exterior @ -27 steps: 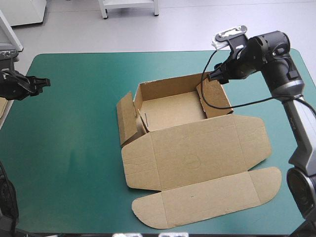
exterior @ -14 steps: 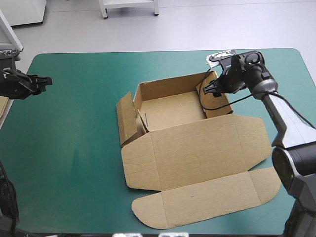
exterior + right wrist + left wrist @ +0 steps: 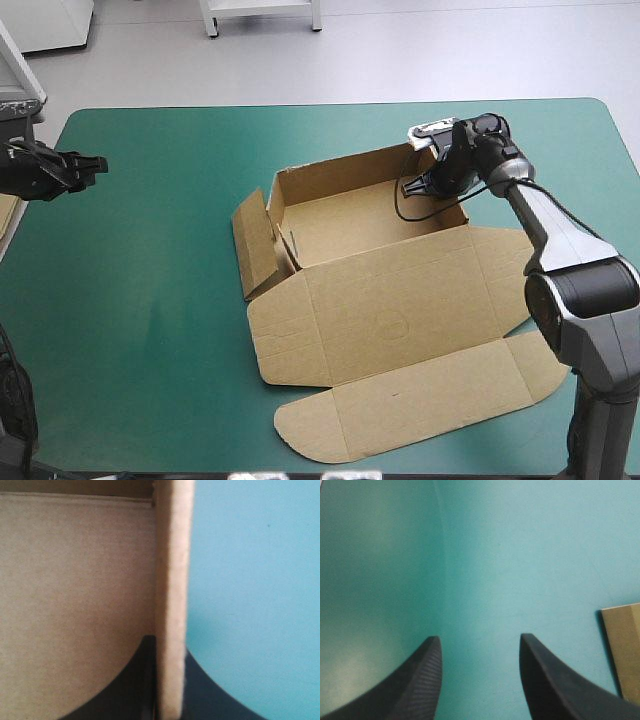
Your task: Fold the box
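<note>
Two grippers, one at work.

High view: the brown box (image 3: 385, 300) sat mid-table on the teal-green cover (image 3: 150, 300). Its tray was half-formed and its lid lay flat toward the near edge. The right gripper (image 3: 415, 187) was at the tray's right wall (image 3: 447, 211). The left gripper (image 3: 88, 163) was well apart, by the table's left edge.

Left wrist view: black fingers spread over bare cover, nothing between them. Spare board (image 3: 625, 650) lay beside.

Right wrist view: fingers pinched the wall's top edge, one inside, one outside.

Judgement: keep the pinch firm, turn the wall squarely about its crease, and avoid dragging the tray.

The right arm (image 3: 560, 225) is silver-grey with black joints, the left end effector (image 3: 480, 642) ribbed black.
</note>
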Tool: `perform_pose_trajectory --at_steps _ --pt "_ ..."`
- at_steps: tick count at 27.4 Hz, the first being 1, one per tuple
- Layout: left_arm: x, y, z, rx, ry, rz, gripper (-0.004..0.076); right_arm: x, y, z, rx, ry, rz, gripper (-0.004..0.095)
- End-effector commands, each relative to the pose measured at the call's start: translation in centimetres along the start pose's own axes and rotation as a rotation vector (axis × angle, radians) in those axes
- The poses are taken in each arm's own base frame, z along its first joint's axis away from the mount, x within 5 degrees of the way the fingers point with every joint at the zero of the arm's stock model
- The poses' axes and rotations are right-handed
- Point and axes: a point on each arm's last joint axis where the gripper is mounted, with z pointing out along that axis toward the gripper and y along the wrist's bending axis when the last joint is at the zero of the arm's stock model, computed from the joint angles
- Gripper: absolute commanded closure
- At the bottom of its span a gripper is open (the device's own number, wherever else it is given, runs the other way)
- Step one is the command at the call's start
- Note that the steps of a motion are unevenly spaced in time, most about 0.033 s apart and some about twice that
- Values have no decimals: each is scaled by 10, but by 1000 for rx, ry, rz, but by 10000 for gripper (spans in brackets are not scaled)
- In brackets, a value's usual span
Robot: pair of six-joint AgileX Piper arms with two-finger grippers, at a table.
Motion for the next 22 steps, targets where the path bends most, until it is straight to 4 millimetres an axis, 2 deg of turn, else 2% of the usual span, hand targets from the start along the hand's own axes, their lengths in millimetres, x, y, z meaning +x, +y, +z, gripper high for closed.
perform_pose_trajectory --at_steps 1,2,7,9,12,16,22 --pt "-13 -5 -13 26 -113 -11 374 -20 -15 -77 18 -235 26 927" --pt "-13 -5 -7 42 -105 -25 374 -20 -21 -96 6 -288 39 927" --pt "-16 -3 10 69 -111 -50 374 -14 -44 -156 -82 -458 81 927" --pt "-15 -5 23 126 -114 -56 374 -8 -56 -186 -166 -556 116 927" --pt "-9 -10 41 231 -119 -74 374 -4 -63 -211 -262 -655 134 927" --pt "-1 -30 58 399 -149 -83 374 -1 -63 -230 -334 -727 144 927" --pt "5 -79 62 684 -214 -22 374 -2 -63 -226 -351 -718 154 926"
